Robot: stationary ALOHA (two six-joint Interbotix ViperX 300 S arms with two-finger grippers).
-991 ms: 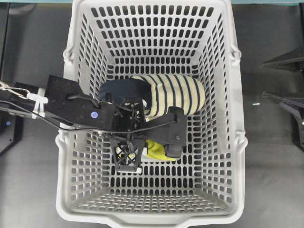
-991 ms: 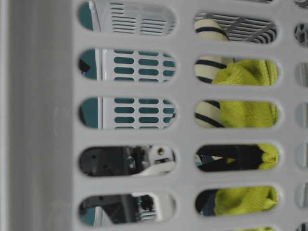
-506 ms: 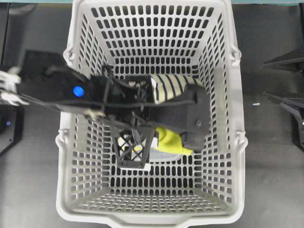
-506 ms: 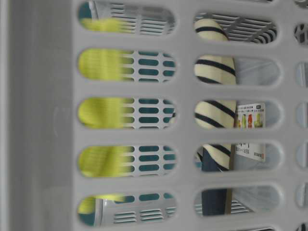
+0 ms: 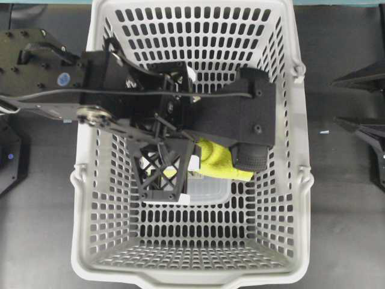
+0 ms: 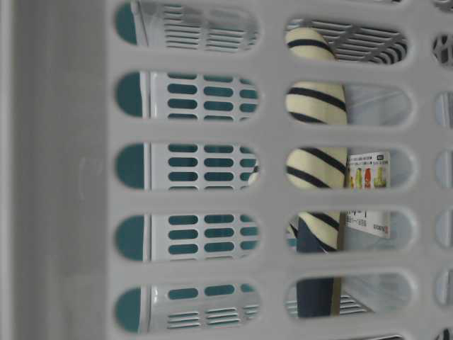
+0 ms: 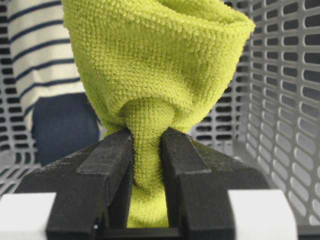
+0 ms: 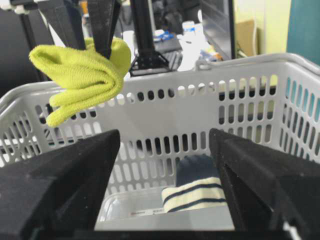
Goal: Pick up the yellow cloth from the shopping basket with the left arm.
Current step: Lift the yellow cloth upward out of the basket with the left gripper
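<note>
The left end effector (image 7: pixel 147 175) pinches the yellow cloth (image 8: pixel 82 75) above the shopping basket (image 8: pixel 260 75) rim; the right end effector (image 8: pixel 165 175) is spread.

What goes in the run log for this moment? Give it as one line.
left gripper: shut on yellow cloth | cloth: lifted above shopping basket rim | right gripper: open, holds nothing | in basket: striped cloth, clear box

Clamped between the left gripper (image 7: pixel 147 200) fingers (image 7: pixel 97 170): yellow cloth (image 7: pixel 155 70), hanging above the shopping basket (image 5: pixel 301 198) rim, clear of its walls. Below the fingers: striped cloth (image 8: pixel 192 197) and clear box (image 5: pixel 210 191) on the floor. Ahead of the wide-apart right gripper (image 8: pixel 165 165) fingers: slotted basket wall.
</note>
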